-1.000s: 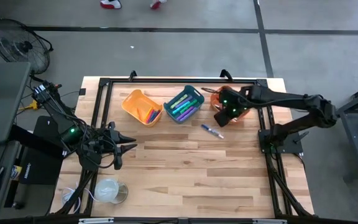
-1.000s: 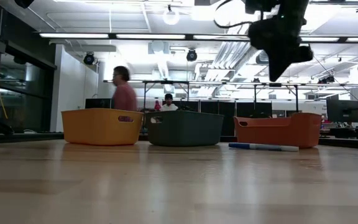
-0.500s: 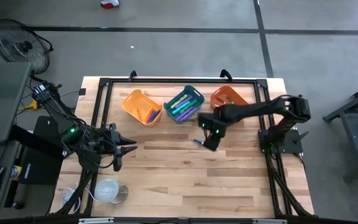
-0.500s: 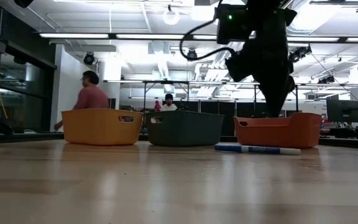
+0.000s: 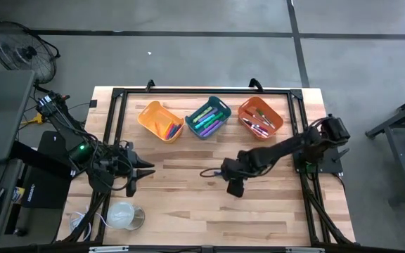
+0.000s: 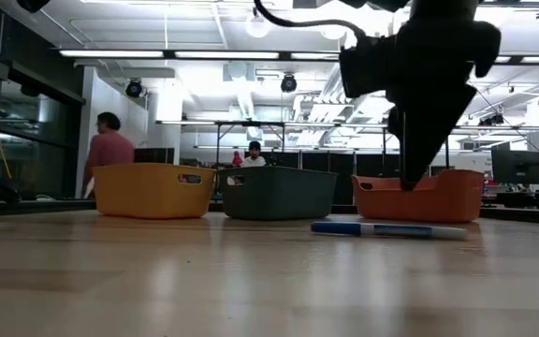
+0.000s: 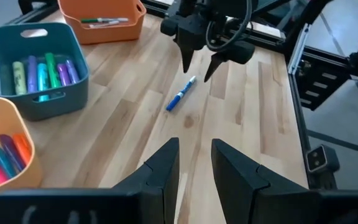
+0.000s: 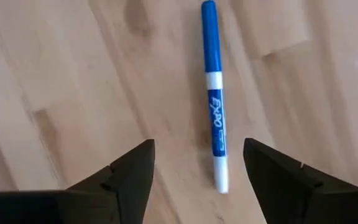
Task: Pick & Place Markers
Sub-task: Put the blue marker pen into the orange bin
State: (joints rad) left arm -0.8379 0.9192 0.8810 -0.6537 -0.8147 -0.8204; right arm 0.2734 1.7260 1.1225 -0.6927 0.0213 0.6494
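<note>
A blue marker (image 8: 214, 106) with a white barrel lies flat on the wooden table (image 5: 188, 204), near its middle (image 5: 211, 171). My right gripper (image 8: 197, 143) hovers over it, pointing steeply down, open, with one finger on each side of the marker's white end and clear of it (image 7: 197, 73). In the low view its fingers (image 6: 406, 173) end above the marker (image 6: 386, 229). My left gripper (image 7: 194, 144) waits open at the table's left (image 5: 148, 169), holding nothing. More markers lie in three bins at the far edge.
Along the far edge stand a yellow bin (image 5: 159, 119), a teal bin (image 5: 208, 117) and an orange bin (image 5: 260, 117). A white round thing (image 5: 121, 214) sits at the near left corner. A black frame (image 5: 202, 91) rims the table. A person (image 6: 109, 150) walks in the room behind.
My right gripper has swung from above the orange bin toward the table's middle and near edge, come down, and opened from shut. The blue marker now lies nearer the near edge and farther left than before, turned about; the frames do not show what moved it.
</note>
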